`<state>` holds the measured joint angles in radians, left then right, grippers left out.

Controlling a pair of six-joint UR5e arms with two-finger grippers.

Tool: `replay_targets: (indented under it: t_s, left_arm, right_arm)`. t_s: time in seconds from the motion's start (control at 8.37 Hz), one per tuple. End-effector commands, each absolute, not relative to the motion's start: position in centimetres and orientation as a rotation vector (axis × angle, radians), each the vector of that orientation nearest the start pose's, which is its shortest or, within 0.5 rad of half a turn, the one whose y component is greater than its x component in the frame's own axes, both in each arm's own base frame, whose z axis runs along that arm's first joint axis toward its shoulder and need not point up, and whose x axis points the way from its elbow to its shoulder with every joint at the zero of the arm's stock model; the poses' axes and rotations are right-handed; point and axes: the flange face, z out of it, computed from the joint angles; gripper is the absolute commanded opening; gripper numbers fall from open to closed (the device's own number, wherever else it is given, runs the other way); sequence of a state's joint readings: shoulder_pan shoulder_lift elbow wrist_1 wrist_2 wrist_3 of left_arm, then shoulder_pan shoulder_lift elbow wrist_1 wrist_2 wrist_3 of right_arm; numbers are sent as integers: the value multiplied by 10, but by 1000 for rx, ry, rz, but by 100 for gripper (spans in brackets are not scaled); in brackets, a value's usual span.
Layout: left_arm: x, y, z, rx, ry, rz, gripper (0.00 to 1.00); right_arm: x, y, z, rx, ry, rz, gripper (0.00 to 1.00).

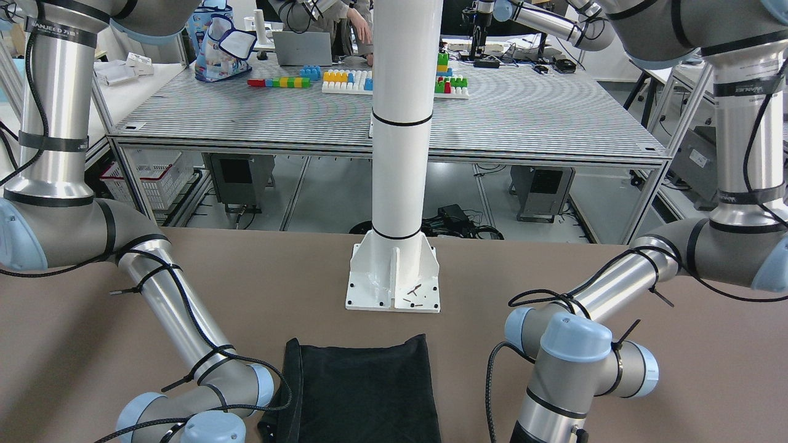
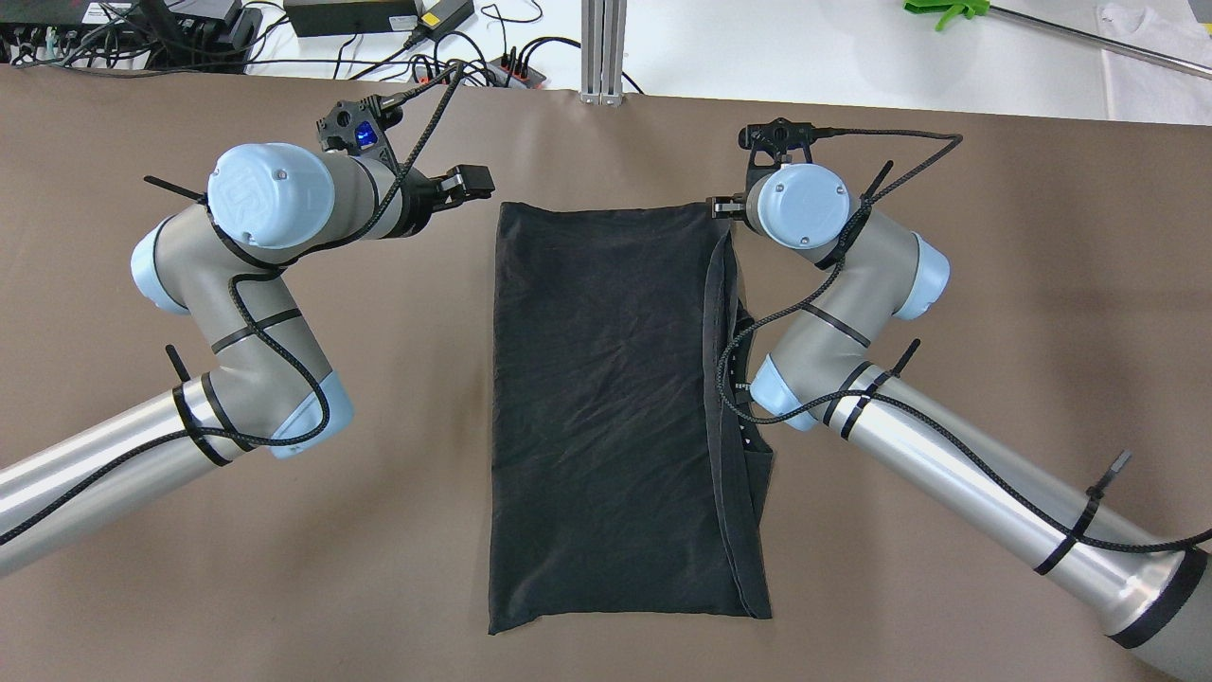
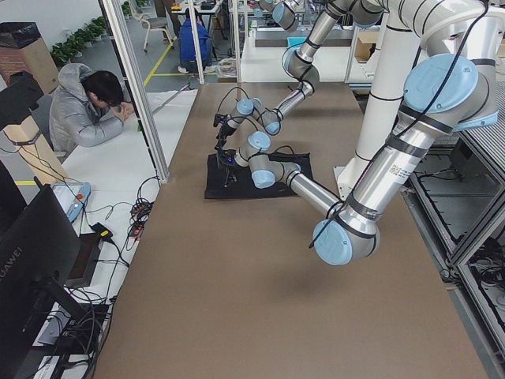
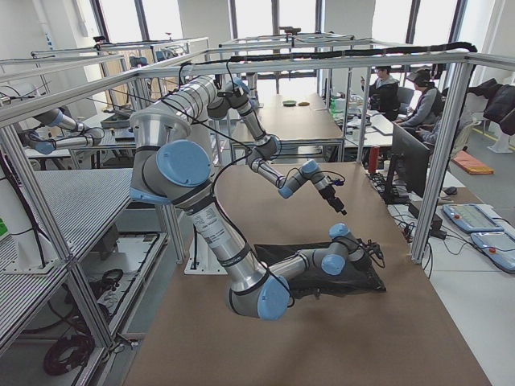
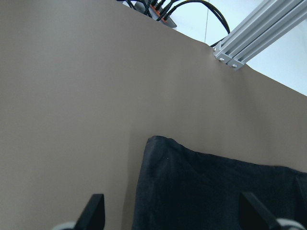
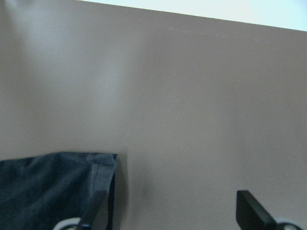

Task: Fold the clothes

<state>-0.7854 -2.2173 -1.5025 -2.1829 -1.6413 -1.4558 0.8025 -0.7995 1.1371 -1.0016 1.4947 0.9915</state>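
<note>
The black garment lies flat on the brown table as a long rectangle, with a folded-over strip along its right edge. It also shows in the front view, below the white pole's base plate. My left gripper is open just left of the garment's far-left corner. In the left wrist view that corner lies between the spread fingers. My right gripper is open at the far-right corner. In the right wrist view its left finger is at the corner's hem.
Cables and power bricks and an aluminium post sit past the table's far edge. A person sits beside the table. Bare brown table lies on both sides of the garment.
</note>
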Motion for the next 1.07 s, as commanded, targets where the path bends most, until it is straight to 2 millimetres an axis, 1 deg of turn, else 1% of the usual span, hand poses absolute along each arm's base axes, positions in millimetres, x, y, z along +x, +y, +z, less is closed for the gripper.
replay_targets:
  t_s: [0.0,0.12,0.24,0.36,0.72,0.96]
  left_arm:
    - [416,-594,232,468,1113,-547,100]
    - [416,-595,233,467,1112,-547,100]
    - [416,-596,234,467,1110,-548,100]
    - [416,-596,234,467,1110,-548,100]
    - [416,-596,235,466,1107,-549,100]
    - [416,-596,235,467,1108,-549,100]
  right_arm:
    - [-484,-655,305,607,-712,288,94]
    - [-495,-649,306,601,-711,277,94]
    - [-499,-646,311,614,-692,278,94]
    - [-502,-644,310,619,-689,275,94]
    - [-501,-641,315,621,-685,265,94]
    - [-499,-638,329,609,-672,263,94]
